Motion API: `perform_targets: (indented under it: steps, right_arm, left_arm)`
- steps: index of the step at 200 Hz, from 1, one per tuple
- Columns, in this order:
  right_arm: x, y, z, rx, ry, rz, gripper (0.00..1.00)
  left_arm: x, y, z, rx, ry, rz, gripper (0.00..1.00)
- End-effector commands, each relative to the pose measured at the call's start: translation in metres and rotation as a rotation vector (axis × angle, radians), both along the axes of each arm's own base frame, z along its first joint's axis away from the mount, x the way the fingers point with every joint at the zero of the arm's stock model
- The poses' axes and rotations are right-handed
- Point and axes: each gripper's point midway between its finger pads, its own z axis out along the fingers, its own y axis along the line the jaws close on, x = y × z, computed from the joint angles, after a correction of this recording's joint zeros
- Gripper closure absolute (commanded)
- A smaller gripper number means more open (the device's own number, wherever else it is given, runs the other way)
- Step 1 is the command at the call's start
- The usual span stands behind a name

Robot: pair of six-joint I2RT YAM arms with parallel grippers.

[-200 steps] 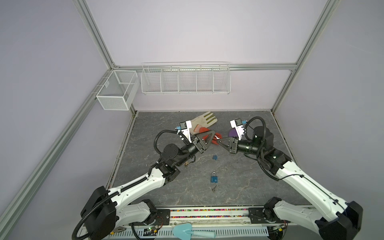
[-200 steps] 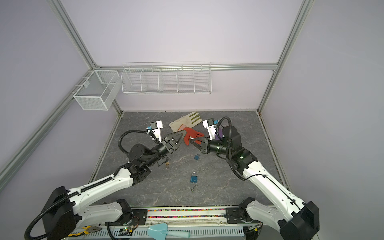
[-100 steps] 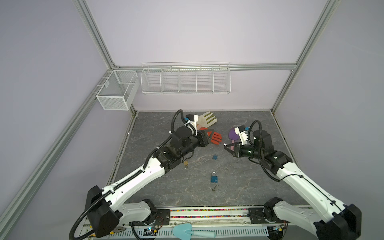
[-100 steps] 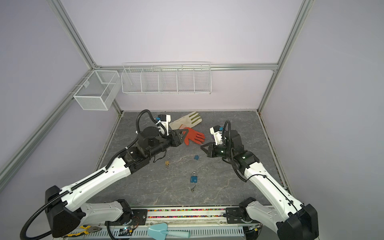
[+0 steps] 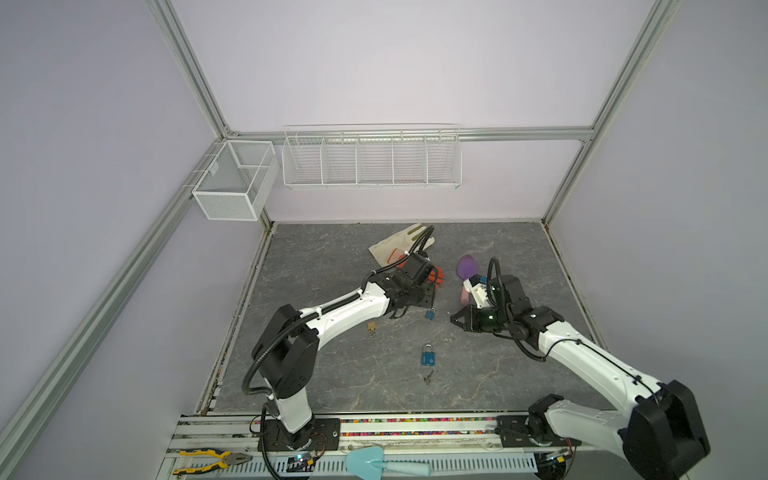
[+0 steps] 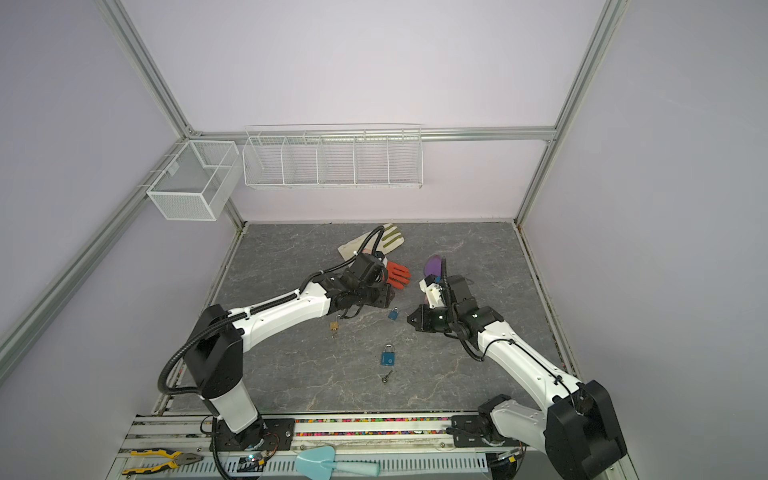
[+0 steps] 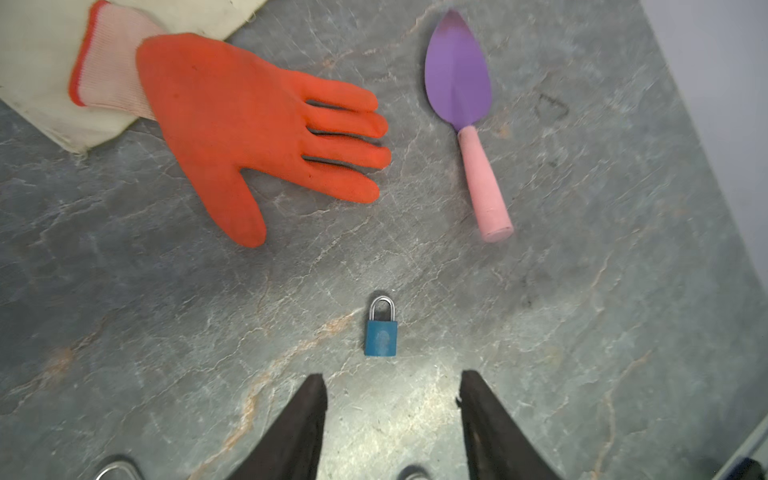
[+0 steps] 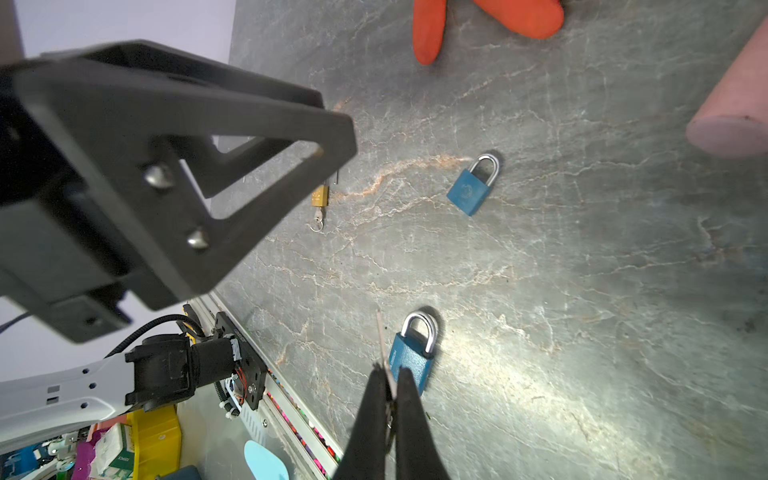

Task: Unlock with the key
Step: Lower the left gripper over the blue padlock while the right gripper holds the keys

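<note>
My right gripper (image 8: 388, 376) is shut on a thin silver key (image 8: 380, 332) whose blade sticks out past the fingertips; in both top views it (image 5: 456, 320) hovers right of centre. A small blue padlock (image 7: 381, 332) (image 5: 430, 314) lies flat with its shackle closed, just ahead of my open, empty left gripper (image 7: 392, 376), which hangs above it. A larger blue padlock (image 5: 428, 355) (image 8: 411, 357) lies nearer the front, with a loose key (image 5: 428, 377) beside it. A brass padlock (image 5: 371, 326) (image 8: 320, 195) with a key in it lies to the left.
An orange glove (image 7: 249, 124) and a cream glove (image 5: 399, 245) lie at the back. A purple trowel with a pink handle (image 7: 457, 70) lies back right, close to my right wrist. Wire baskets (image 5: 370, 160) hang on the back wall. Pliers (image 5: 208, 457) and a teal scoop (image 5: 382, 463) rest on the front rail.
My left arm has swung right and come down over the small blue padlock, its jaws a little wider. My right gripper has drawn back to the right and lower, still shut on the key.
</note>
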Motion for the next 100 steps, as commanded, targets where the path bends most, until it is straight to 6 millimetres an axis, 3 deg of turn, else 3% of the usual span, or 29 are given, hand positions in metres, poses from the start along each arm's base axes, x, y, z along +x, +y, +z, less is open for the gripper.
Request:
perform_targets:
  steps: [1,42,100]
  right_arm:
    - [-0.007,-0.008,-0.017,-0.031,0.063,-0.019,0.94]
    - [-0.012,-0.018,-0.028,-0.082,0.092,-0.044,0.94]
    - [-0.012,-0.029,-0.024,-0.109,0.048,-0.083,0.94]
  left_arm:
    - [-0.003,0.001,-0.029,0.154,0.047,-0.054,0.47]
    - [-0.001,-0.019,-0.055,0.246,0.051,-0.078,0.47]
    - [0.001,-0.019,-0.089,0.404,0.081,-0.072,0.49]
